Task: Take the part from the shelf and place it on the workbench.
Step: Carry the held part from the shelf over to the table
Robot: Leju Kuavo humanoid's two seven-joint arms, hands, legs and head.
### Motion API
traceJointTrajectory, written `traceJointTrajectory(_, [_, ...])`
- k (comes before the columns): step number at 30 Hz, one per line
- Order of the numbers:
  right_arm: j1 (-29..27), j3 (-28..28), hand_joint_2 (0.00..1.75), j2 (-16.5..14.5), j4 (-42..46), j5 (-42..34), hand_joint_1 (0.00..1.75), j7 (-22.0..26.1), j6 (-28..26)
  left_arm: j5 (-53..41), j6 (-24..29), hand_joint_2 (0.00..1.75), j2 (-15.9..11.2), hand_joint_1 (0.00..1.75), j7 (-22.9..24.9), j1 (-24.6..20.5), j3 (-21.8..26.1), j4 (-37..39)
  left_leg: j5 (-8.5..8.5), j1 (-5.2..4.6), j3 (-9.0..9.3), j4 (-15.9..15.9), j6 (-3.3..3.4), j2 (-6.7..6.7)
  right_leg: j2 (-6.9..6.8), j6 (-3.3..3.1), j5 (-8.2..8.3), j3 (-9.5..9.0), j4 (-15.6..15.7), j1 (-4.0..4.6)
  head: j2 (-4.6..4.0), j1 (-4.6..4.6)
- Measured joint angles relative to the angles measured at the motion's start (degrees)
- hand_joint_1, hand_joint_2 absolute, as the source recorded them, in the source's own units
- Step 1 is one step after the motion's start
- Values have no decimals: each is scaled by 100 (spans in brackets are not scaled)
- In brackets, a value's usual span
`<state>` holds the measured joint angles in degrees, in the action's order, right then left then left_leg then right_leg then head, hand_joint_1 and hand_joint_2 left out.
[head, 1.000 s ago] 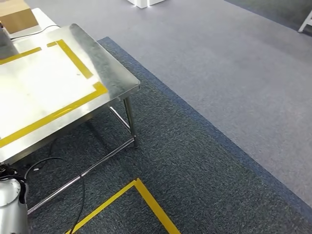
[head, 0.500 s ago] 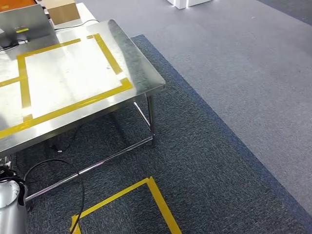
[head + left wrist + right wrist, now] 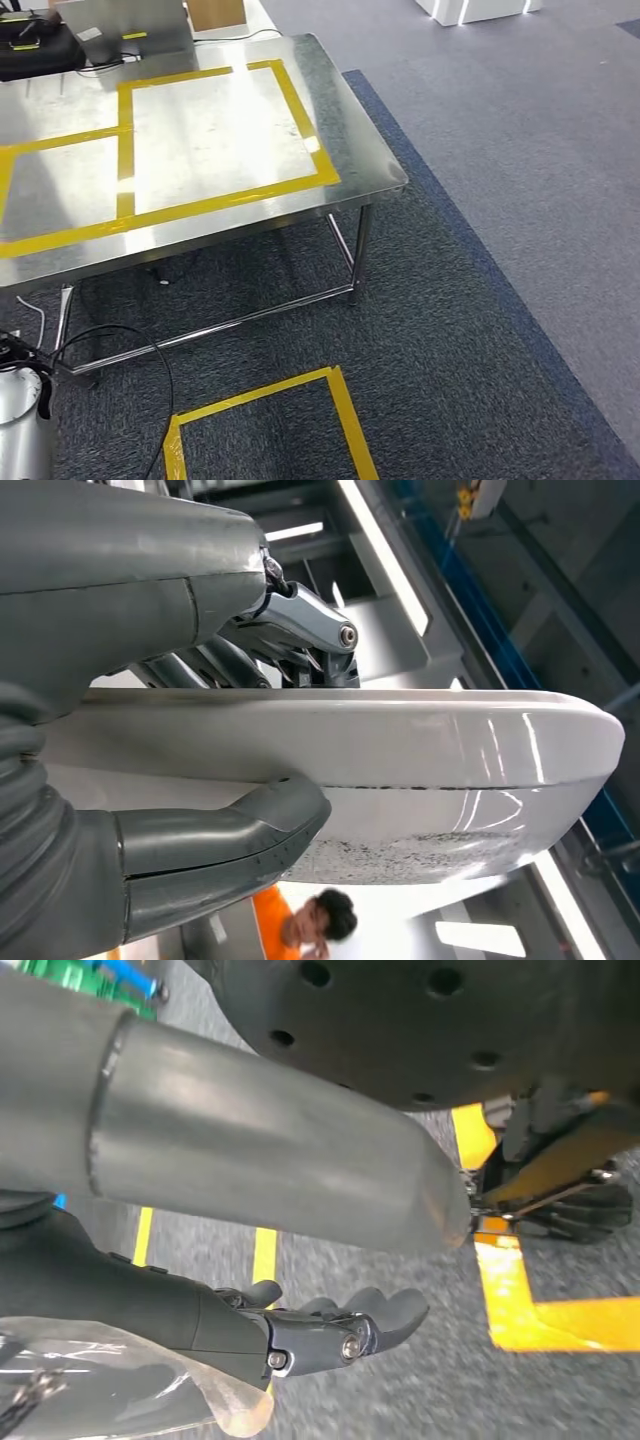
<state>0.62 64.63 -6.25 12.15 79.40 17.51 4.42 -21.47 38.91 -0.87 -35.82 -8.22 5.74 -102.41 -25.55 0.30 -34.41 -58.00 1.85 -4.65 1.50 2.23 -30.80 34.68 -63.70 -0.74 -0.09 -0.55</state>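
Desk: a steel desk [image 3: 362,150] stands at upper left in the head view, its top shiny and marked with yellow tape [image 3: 226,205] into rectangular boxes.
Desk frame: thin steel legs and a low crossbar [image 3: 226,328] under the top.
Back of desk: a dark case [image 3: 38,50] and a grey box [image 3: 124,35] sit at the far edge; a brown carton [image 3: 216,13] lies just behind.
Floor: dark blue-grey carpet [image 3: 423,340] beneath and beside the desk, lighter grey carpet [image 3: 528,150] beyond a diagonal edge to the right.
Floor mark: a yellow taped square [image 3: 340,415] lies in front of the desk.
Cable: a black cable [image 3: 151,350] loops on the floor near the left legs.
Part: a flat white panel [image 3: 423,770], held in the left hand [image 3: 226,740], off the desk.
Left fingers: thumb below and fingers [image 3: 302,630] above, closed on the part.
Right hand [image 3: 324,1335]: hangs over the carpet, fingers [image 3: 392,1310] loosely extended and holding nothing.
Room: a person in orange [image 3: 302,925] shows past the part.
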Motion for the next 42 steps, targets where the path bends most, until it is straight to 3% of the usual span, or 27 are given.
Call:
traceJointTrajectory(2, [11,0,0,0,0,-14,0,-3,2,14,0,175,-4,175,8,5,-1,-1,-9,-5,-29,-37,-51,-96,122,-28,168,-244,527,-11,0,-3])
traceJointTrajectory(5, [28,1,0,-1,0,-50,0,-13,11,37,0,175,-14,175,20,34,-1,-2,0,11,-54,-36,-147,-172,88,-112,177,-333,621,-4,0,-7])
traceJointTrajectory(7, [27,2,0,-1,1,-57,0,-14,11,40,0,175,-22,175,27,32,-2,-2,-138,5,-132,-235,-200,14,28,-180,201,-363,653,-19,0,17])
traceJointTrajectory(9, [16,3,0,0,2,-62,0,-22,13,40,0,175,-24,175,32,24,-4,1,-474,0,-423,-889,-246,293,-40,-222,194,-386,664,-19,0,43])
traceJointTrajectory(11, [4,11,0,0,1,-72,0,-60,16,40,0,175,-23,175,45,29,-5,10,-722,15,-755,-1579,-274,391,-111,-238,177,-397,662,-10,0,46])
traceJointTrajectory(12, [3,19,0,0,1,-75,0,-81,14,40,0,175,-23,175,54,32,-5,15,-706,20,-810,-1683,-276,400,-139,-239,168,-404,661,-8,0,47])
traceJointTrajectory(13, [5,26,0,0,2,-75,0,-96,9,40,0,175,-24,175,63,32,-5,19,-574,23,-745,-1544,-270,402,-161,-233,157,-417,660,-7,0,47])
traceJointTrajectory(16, [17,36,0,0,2,-61,0,-102,-4,40,0,175,-29,175,73,28,-7,20,-66,5,-178,-415,-210,444,-192,-182,107,-471,653,5,0,45])
traceJointTrajectory(18, [23,37,0,-1,2,-53,0,-99,-10,42,0,175,-36,175,81,29,-9,21,-30,-22,-21,-78,-177,466,-201,-129,89,-463,653,21,0,42])
traceJointTrajectory(21, [24,38,0,-2,2,-50,0,-51,-56,40,0,175,-49,175,92,34,-10,21,-29,-16,-10,-19,-102,436,-215,-39,21,-445,647,18,0,38])
traceJointTrajectory(23, [31,40,0,-2,2,-47,0,-9,-93,39,0,175,-55,175,97,32,-11,20,-13,7,11,25,-37,406,-194,1,-220,-267,279,16,0,19])
traceJointTrajectory(25, [28,42,0,-2,2,-39,0,13,-110,39,0,175,-54,175,102,42,-13,20,-19,2,9,25,-7,362,-169,18,-559,117,-507,16,0,1])
traceJointTrajectory(26, [22,41,0,-2,1,-34,0,17,-112,39,0,175,-53,175,104,53,-13,21,-22,-2,8,24,-2,325,-165,24,-660,301,-849,16,0,1])
traceJointTrajectory(27, [16,41,0,-2,1,-33,0,21,-113,39,0,175,-52,175,105,60,-14,21,-23,-4,8,21,0,278,-161,26,-656,404,-1015,16,0,-1])
traceJointTrajectory(28, [11,41,0,-2,0,-32,0,24,-114,40,0,175,-52,175,105,65,-14,22,-23,-5,10,16,-1,219,-152,22,-531,393,-938,15,0,-2])
traceJointTrajectory(29, [10,41,0,-2,0,-30,0,27,-116,40,0,175,-52,175,107,66,-14,22,-23,-5,13,10,-2,154,-119,10,-316,267,-631,14,0,-2])
traceJointTrajectory(31, [10,42,0,-2,0,-28,0,33,-115,39,0,175,-53,175,108,61,-20,22,-26,-8,5,-16,-21,25,111,-27,60,-103,194,-5,0,-1])
traceJointTrajectory(33, [10,42,0,-2,0,-19,0,37,-103,38,0,175,-54,175,113,55,-37,22,-12,2,-32,-35,-79,-105,289,-62,151,-324,600,-12,0,3])
traceJointTrajectory(35, [12,42,0,-2,0,2,0,37,-90,38,0,175,-58,175,125,64,-51,22,22,23,-62,-23,-154,-240,212,-101,145,-380,633,-1,0,8])
traceJointTrajectory(36, [16,42,0,-2,0,12,0,38,-85,38,0,175,-62,175,131,73,-54,22,11,23,-75,-40,-181,-228,141,-132,159,-396,653,-6,0,11])
traceJointTrajectory(38, [21,42,0,-2,1,24,0,42,-83,39,0,175,-74,175,139,67,-66,22,-171,5,-210,-334,-228,4,-11,-198,176,-432,696,-24,0,39])
traceJointTrajectory(40, [13,42,0,-1,2,29,0,45,-84,39,0,175,-81,175,142,64,-90,23,-544,10,-553,-1082,-270,307,-175,-240,160,-452,703,-11,0,63])
traceJointTrajectory(42, [5,42,0,-1,2,32,0,44,-81,39,0,175,-82,175,145,80,-109,26,-738,29,-825,-1674,-300,401,-341,-249,137,-466,700,5,0,62])
